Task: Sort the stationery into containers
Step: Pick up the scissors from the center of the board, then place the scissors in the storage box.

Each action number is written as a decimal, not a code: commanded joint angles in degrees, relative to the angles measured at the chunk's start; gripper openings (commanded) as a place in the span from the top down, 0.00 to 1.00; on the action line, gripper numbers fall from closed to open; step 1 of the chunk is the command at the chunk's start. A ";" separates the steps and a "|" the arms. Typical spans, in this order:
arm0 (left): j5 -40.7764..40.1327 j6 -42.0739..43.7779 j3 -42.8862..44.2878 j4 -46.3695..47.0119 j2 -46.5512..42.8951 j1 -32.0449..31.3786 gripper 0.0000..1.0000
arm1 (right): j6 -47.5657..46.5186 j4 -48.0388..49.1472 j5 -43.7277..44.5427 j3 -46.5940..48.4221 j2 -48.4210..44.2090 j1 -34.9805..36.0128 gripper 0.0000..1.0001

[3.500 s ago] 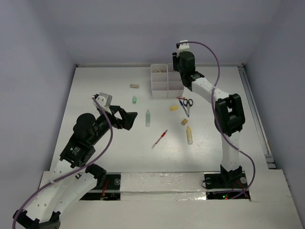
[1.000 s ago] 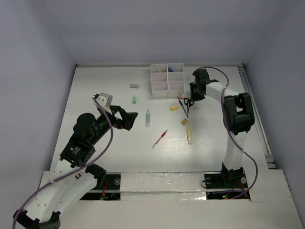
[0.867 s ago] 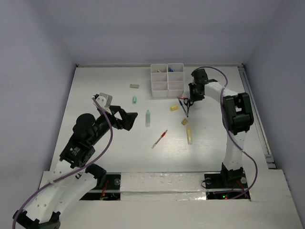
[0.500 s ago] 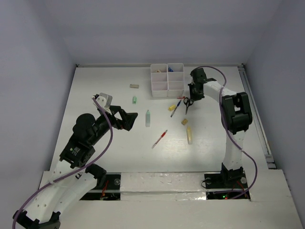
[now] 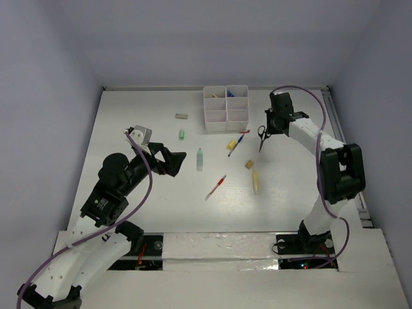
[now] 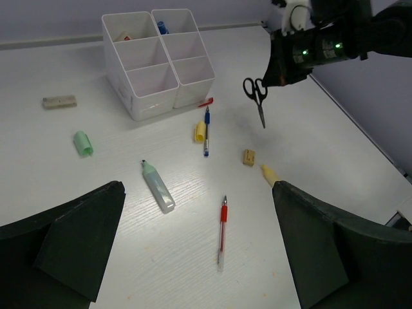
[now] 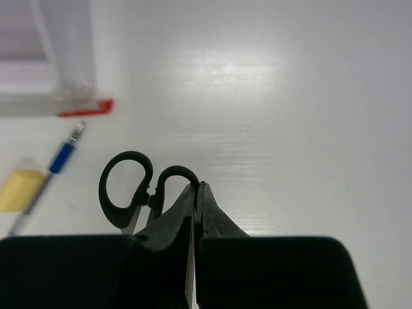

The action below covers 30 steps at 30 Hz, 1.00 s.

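Black scissors (image 5: 261, 136) are gripped near the handles by the closed right end effector (image 7: 195, 193), hanging blades-down above the table (image 5: 141, 129), right of the white tray (image 5: 217, 126). The left end effector (image 5: 180, 161) is held open, empty. Centring over one compartment before release is advised.

A white bench (image 5: 129, 116) fills the middle of the frame, boxed in by pale lavender walls (image 5: 193, 38) on three sides under soft, even light.
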 commanded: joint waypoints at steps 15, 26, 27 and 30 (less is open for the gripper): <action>0.08 0.18 -0.42 2.13 1.09 0.27 0.01 | -12.15 70.10 16.14 -8.75 -2.22 11.46 1.00; -0.01 0.36 -0.25 2.13 2.76 1.32 0.01 | -17.87 79.53 17.64 -1.98 7.36 11.99 1.00; -0.01 0.36 -0.25 2.04 2.85 1.32 0.01 | -18.30 79.61 17.72 -1.37 7.98 11.99 1.00; -0.01 0.27 -0.25 2.04 3.20 1.85 0.01 | -18.92 79.53 17.64 0.65 10.44 11.99 1.00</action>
